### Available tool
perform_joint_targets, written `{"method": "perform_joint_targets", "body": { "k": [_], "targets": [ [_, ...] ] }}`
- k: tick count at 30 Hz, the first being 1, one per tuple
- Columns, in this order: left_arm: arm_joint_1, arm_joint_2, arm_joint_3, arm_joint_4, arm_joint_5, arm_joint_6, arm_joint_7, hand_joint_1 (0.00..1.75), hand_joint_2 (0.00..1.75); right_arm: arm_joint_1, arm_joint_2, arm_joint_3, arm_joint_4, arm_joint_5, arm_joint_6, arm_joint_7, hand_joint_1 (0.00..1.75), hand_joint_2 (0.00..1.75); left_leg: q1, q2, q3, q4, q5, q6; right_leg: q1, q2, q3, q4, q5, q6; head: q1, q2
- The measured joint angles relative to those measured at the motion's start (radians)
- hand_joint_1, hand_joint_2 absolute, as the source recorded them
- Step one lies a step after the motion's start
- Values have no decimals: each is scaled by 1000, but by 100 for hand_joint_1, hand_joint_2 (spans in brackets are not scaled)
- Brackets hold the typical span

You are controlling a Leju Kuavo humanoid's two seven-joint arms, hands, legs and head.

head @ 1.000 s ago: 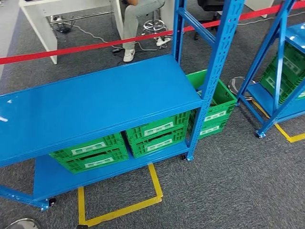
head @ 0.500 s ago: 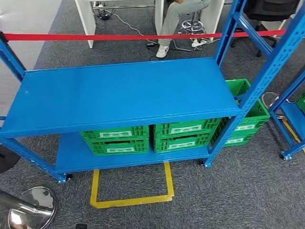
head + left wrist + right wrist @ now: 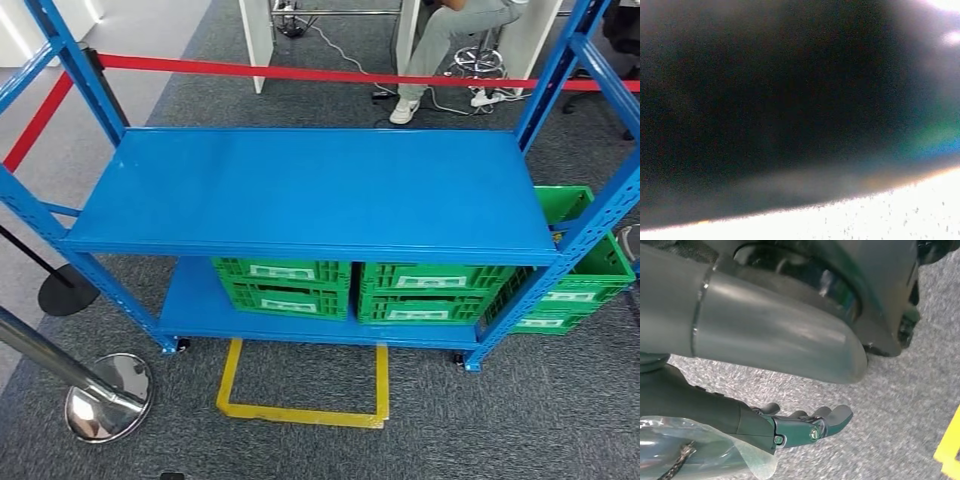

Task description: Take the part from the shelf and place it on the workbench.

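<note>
In the right wrist view my right hand [image 3: 753,405] hangs above grey carpet. Its thick grey thumb [image 3: 772,335] lies over the dark fingers [image 3: 810,427], which stretch almost straight. Pressed against the hand is a clear plastic bag [image 3: 696,452] with a small dark chain-like part inside; the hand does not hold it. Ahead in the head view stands the blue shelf [image 3: 317,190] with a bare top board. The left wrist view is a dark blur.
Green crates [image 3: 283,285] [image 3: 430,290] sit on the shelf's lower board, and another crate [image 3: 581,290] stands to its right. Yellow floor tape [image 3: 302,410] marks a box before the shelf. A chrome stanchion base [image 3: 109,398], a red belt [image 3: 302,72] and a seated person [image 3: 445,40] are near.
The whole head picture has shifted right as the camera turned left: the shelf now sits centred and square, and the chrome stanchion base and left uprights have come into view.
</note>
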Motion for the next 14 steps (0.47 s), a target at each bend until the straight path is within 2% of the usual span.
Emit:
{"method": "perform_joint_targets", "body": {
  "k": [1,2,3,4,5,7,8,9,11,12,14],
  "targets": [
    [-2,0,0,0,0,0,0,0,0,2,0,0,0,0,0,0,0,0,3,15,-32,71,-33,-5,1,-18,-1,0,-1,-1,-2,0],
    [-1,0,0,0,0,0,-1,0,0,4,0,0,0,1,0,0,0,0,6,23,-57,126,-52,-9,2,-35,-2,1,-2,-1,-2,0],
    [0,1,1,0,0,-1,-1,0,0,4,0,0,0,1,0,0,0,0,9,26,-67,152,-53,-11,2,-50,-2,1,-3,-1,-3,0],
    [2,1,1,0,-1,-1,-1,0,0,4,0,-1,-1,1,1,0,0,0,11,30,-57,136,-34,-13,2,-64,-1,1,-4,0,-3,0],
    [4,1,1,0,-2,-1,-2,0,0,3,0,-1,-2,2,2,0,0,0,12,37,-28,81,0,-12,2,-76,1,1,-5,1,-3,0],
    [3,1,2,0,-5,-1,-2,0,0,3,2,-1,-6,4,7,0,0,0,7,78,46,-63,58,-4,5,-99,7,1,-10,7,-3,0],
    [0,1,3,0,-7,-1,-3,0,0,3,3,-1,-8,4,9,0,0,0,3,95,70,-110,70,3,7,-110,8,1,-13,12,-2,0],
    [-1,1,3,0,-8,-1,-3,0,0,3,3,-2,-10,5,11,0,0,0,-1,105,80,-133,70,10,9,-119,9,1,-15,17,-2,0],
    [-1,1,4,0,-9,-1,-4,0,0,2,3,-2,-14,6,12,0,0,0,-5,88,79,-138,68,23,10,-138,16,-1,-19,28,-2,0],
    [2,2,5,0,-9,0,-4,0,0,2,3,-3,-17,6,12,0,0,0,-4,77,80,-141,70,29,8,-132,17,2,-24,34,-1,0],
    [4,2,7,0,-9,0,-4,0,0,0,3,-3,-21,6,12,0,0,0,-1,61,83,-148,76,40,6,-103,8,26,-44,41,2,0]
  ]
}}
